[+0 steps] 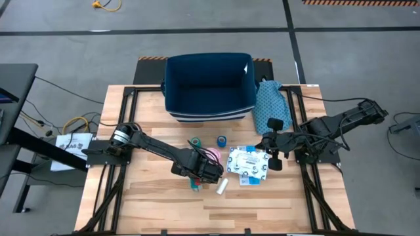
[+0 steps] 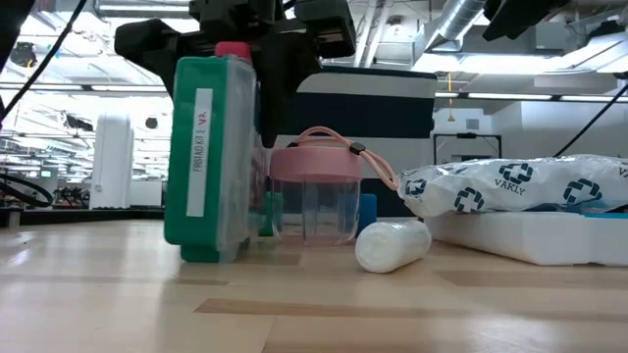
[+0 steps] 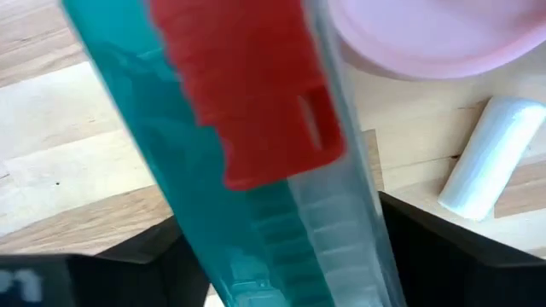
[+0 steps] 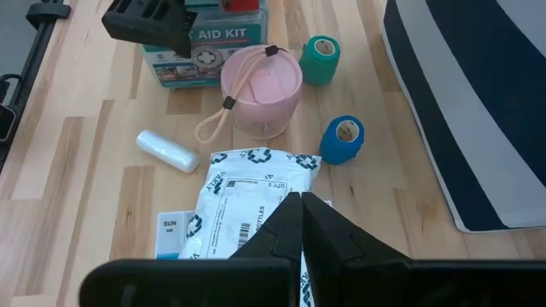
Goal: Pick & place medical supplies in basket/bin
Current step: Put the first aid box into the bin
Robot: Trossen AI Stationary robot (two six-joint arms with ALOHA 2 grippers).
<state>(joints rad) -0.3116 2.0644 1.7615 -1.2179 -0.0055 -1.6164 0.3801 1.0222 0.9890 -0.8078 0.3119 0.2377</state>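
Teal-and-clear plastic first-aid kit with a red latch stands on edge on the wooden table, near the middle and toward the near side, with the left gripper lowered over it from above. The left wrist view shows the kit between the two dark fingers, but the jaws look partly closed rather than pressed home, so the grasp appears to be in the making and whether it is firm cannot be told. Just beside the kit, on its far right, sits the pink-lidded clear round cup with a pink cord, and a small white tube lies on the wood to the near right. Farther off are a teal tape roll and a blue tape roll, and to the right a pile of white-and-blue printed packets. The right gripper hangs clenched and empty over the right edge of that pile, waiting. The large dark navy fabric bin with white stripes along its base stands at the far side of the table and seems empty. The step in hand seems to be the pick of the kit; next the jaws would need to finish closing, then lift it clear of the cup and carry it far over the bin's rim.
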